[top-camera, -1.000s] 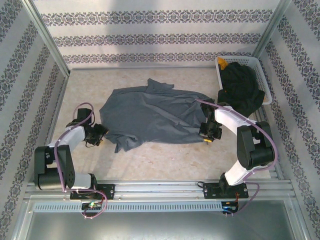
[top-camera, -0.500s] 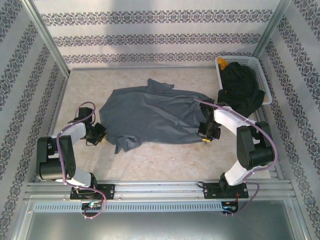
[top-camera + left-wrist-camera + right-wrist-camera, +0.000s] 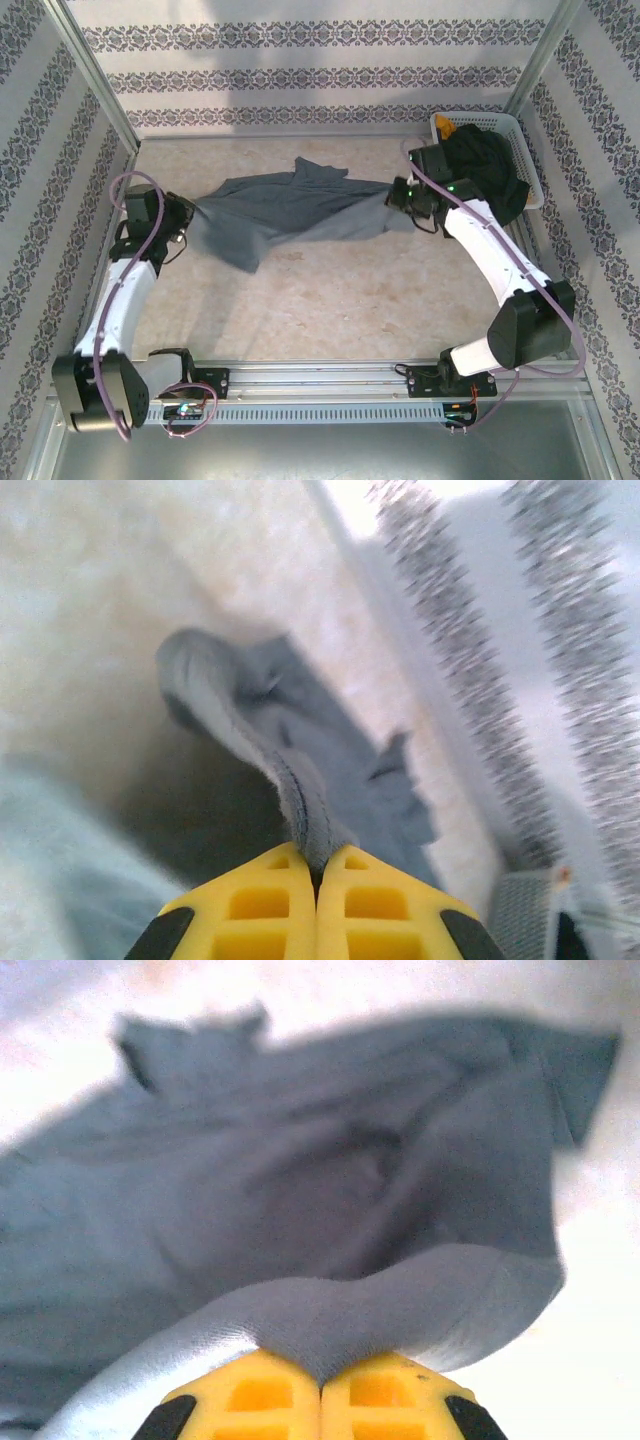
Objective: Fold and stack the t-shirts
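Above the beige tabletop point(image 3: 330, 290) the slate-grey t-shirt point(image 3: 290, 205) is stretched, clamped at either end by left gripper point(image 3: 188, 214) and right gripper point(image 3: 396, 196); a lift to spread it out seems underway, needing even raising next.

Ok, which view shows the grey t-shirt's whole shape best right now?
Top external. It shows the whole grey t-shirt stretched between the left gripper and right gripper, one end each. The left wrist view shows a pinched fold and blurred cloth beyond; the right wrist view shows a pinched edge with rumpled cloth past it.
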{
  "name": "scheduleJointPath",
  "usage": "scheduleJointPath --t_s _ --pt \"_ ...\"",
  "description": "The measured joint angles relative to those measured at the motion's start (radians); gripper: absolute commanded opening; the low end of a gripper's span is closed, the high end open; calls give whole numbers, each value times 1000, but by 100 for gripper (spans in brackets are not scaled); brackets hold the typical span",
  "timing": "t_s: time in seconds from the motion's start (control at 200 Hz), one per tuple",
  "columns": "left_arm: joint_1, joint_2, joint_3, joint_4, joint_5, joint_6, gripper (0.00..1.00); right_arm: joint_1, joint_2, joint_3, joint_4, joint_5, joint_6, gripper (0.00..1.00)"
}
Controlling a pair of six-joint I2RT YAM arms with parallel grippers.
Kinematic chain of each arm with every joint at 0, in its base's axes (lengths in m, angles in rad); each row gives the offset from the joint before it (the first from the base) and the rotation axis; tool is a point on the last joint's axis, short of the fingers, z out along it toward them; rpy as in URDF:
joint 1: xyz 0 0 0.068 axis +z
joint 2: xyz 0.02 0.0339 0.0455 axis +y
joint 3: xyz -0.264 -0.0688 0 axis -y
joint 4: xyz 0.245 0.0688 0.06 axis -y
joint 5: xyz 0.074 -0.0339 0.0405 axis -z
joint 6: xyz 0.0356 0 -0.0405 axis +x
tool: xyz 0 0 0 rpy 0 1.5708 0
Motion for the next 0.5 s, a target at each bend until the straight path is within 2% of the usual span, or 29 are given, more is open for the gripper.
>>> scheduleJointPath --t_s 0.185,0.345,0.5 --pt "0 -203 70 -12 -114 -44 0 0 -130 49 87 32 4 0" --pt "0 -376 175 -89 -226 -45 0 10 -385 3 131 76 3 0" --pt "0 -452 302 -143 -289 -44 0 16 -587 -16 139 101 3 0"
